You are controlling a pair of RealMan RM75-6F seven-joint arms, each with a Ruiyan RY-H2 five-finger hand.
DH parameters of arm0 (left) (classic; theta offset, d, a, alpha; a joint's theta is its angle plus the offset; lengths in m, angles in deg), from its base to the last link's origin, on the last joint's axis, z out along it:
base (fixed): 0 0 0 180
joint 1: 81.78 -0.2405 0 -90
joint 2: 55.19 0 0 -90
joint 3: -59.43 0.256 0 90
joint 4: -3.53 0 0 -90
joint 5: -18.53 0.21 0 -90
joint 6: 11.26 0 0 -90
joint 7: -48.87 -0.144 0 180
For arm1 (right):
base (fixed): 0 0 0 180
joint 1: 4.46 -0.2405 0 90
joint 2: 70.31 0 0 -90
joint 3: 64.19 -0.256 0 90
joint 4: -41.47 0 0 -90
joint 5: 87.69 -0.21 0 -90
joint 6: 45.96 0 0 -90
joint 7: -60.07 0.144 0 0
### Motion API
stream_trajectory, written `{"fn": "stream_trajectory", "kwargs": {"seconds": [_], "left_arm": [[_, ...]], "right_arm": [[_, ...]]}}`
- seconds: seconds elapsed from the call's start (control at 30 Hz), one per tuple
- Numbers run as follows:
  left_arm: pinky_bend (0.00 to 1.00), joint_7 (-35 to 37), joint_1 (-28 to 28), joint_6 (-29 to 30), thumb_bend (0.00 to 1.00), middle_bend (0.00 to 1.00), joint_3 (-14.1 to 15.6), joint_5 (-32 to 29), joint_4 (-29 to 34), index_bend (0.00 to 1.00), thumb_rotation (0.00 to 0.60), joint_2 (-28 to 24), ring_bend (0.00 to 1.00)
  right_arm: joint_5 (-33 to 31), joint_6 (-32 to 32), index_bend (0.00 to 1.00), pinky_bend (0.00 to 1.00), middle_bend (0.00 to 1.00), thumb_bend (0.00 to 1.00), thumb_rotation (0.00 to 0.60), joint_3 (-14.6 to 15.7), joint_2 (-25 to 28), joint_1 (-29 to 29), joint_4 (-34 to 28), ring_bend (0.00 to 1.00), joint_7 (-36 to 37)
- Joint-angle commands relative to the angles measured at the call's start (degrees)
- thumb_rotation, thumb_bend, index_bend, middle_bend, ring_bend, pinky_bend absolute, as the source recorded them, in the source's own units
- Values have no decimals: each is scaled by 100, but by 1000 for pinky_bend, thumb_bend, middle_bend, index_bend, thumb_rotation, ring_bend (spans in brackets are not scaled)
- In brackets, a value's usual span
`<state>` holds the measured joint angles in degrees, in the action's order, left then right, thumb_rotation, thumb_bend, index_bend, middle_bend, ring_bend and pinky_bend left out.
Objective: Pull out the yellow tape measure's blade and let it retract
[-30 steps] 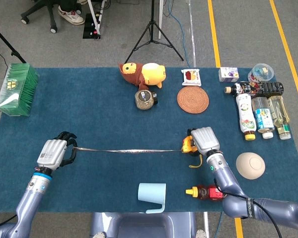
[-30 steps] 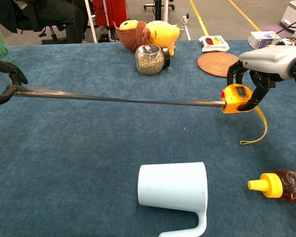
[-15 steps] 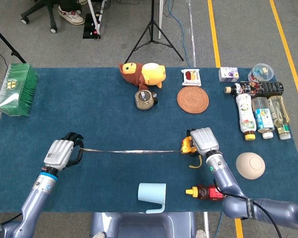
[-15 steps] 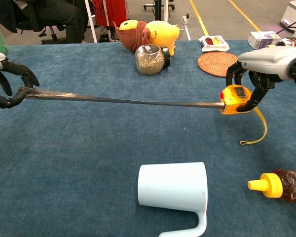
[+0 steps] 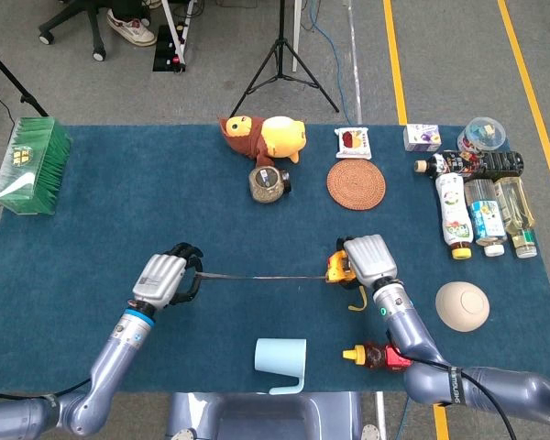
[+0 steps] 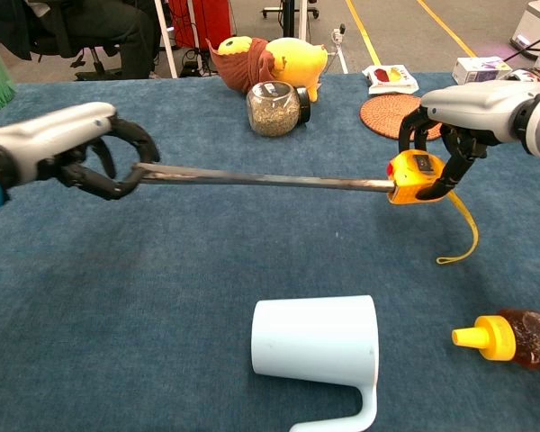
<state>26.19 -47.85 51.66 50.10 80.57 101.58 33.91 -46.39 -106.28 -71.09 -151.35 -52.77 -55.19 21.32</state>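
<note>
Left hand (image 6: 81, 153) pinches the blade (image 6: 261, 179) tip; right hand (image 6: 468, 112) grips the tape measure (image 6: 412, 177). Blade spans straight between them, case to the right.

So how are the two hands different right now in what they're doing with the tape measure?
The left hand pinches the tip of the drawn-out blade, while the right hand grips the yellow tape measure case. In the chest view the left hand sits at the left of the blue table, the right hand at the far right. Both hold their part above the table.

A lab: tripod (image 5: 282, 57); yellow floor tape (image 5: 394, 60).
</note>
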Motion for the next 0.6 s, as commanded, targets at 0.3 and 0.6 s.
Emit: {"fn": "stream_trajectory", "kwargs": {"seconds": [0.3,0.6], "left_arm": [[363,-244,637,-218,447,281,-397,-355,-781,561,599,1181,161],[273,-265,824,-230,188,111,-499,-375,-794,202,600,1337,12]], "right_arm": [[-24,-4,604,653,570,259,517,-66,-70,-30,-17,642,44],[11,0,604,651,570,258,515,-84,-19,-4,-15,644,132]]}}
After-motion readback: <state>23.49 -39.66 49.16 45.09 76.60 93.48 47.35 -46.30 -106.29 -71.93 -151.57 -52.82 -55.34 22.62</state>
